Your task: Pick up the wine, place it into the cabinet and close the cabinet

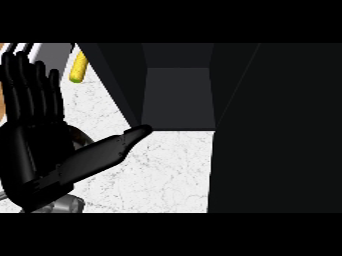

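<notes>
The left hand [37, 150] stands open at 9 o'clock, fingers straight up, thumb out toward the dark cabinet [178, 85] at 1 o'clock. The wine shows only as a sliver behind the left hand, just above the thumb. The cabinet's inside is too dark to read. A yellow object [78, 67] lies at 11 o'clock on the white bench [152, 175].

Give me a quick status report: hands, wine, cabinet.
Left hand open, at view's left. Right hand not visible. Wine mostly hidden behind the left hand. Cabinet open, dark door filling the right.
</notes>
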